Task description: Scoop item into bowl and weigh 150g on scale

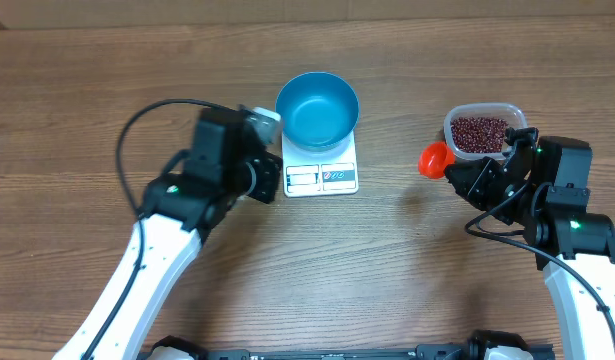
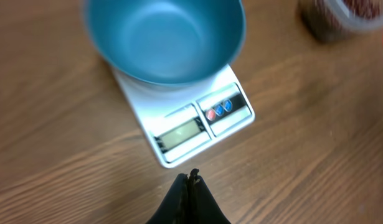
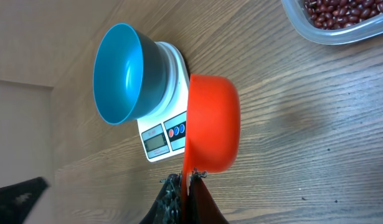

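Prob. robot lab test bench, wood-grain table [image 1: 67,80], cabled left arm [image 1: 152,255], right arm [image 1: 577,235], kitchen scale [image 1: 322,178]

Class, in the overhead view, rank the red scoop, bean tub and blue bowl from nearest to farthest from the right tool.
1. Red scoop, held in the right tool.
2. Bean tub, just beyond it.
3. Blue bowl, on the scale, far left.

The wood-grain tabletop [image 1: 67,80] carries two things directly. The flat white scale [image 1: 322,178] lies near the middle of the far edge, its display side turned toward the near edge. A clear tub [image 1: 484,107] of red-brown beans [image 1: 479,135] stands toward the far right corner, well apart from the scale.
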`<act>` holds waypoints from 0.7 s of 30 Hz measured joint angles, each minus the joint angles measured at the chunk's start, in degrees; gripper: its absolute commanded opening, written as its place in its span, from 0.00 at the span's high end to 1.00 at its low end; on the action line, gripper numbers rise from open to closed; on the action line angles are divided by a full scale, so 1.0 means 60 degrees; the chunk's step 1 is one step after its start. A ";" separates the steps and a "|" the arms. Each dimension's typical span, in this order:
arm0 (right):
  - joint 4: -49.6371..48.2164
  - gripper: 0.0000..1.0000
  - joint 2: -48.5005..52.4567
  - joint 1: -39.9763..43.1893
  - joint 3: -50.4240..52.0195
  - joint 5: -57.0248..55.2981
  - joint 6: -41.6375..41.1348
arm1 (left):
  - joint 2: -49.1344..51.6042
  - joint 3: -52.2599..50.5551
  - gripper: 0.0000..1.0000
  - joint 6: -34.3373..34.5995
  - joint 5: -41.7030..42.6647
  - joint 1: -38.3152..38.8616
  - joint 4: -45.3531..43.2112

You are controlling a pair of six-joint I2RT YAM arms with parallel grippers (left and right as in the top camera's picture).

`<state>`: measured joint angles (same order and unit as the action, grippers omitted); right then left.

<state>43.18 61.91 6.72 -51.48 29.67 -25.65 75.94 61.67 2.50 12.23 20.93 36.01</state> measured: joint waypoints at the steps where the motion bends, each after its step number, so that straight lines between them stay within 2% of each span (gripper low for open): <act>1: 0.0036 0.96 0.0000 0.0000 0.0000 -0.0015 0.0000 | 0.0197 0.0000 0.96 -0.0007 0.0004 0.0109 -0.0022; 9: 0.0233 0.96 0.0000 0.0000 0.0000 -0.0018 0.0000 | 0.2211 0.0000 0.96 0.0000 -0.0284 0.1246 -0.0423; 16: 0.0240 0.96 0.0000 0.0000 0.0000 -0.0025 0.0004 | 0.3479 0.0000 0.96 0.0062 -0.1381 0.2106 -0.1592; 21: 0.0251 0.96 0.0000 0.0000 0.0000 -0.0029 0.0004 | 0.3978 0.0007 0.96 0.0080 -0.1920 0.2167 -0.2677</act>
<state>44.69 61.91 6.72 -51.48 29.50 -25.63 99.81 61.71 2.98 0.71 33.93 19.94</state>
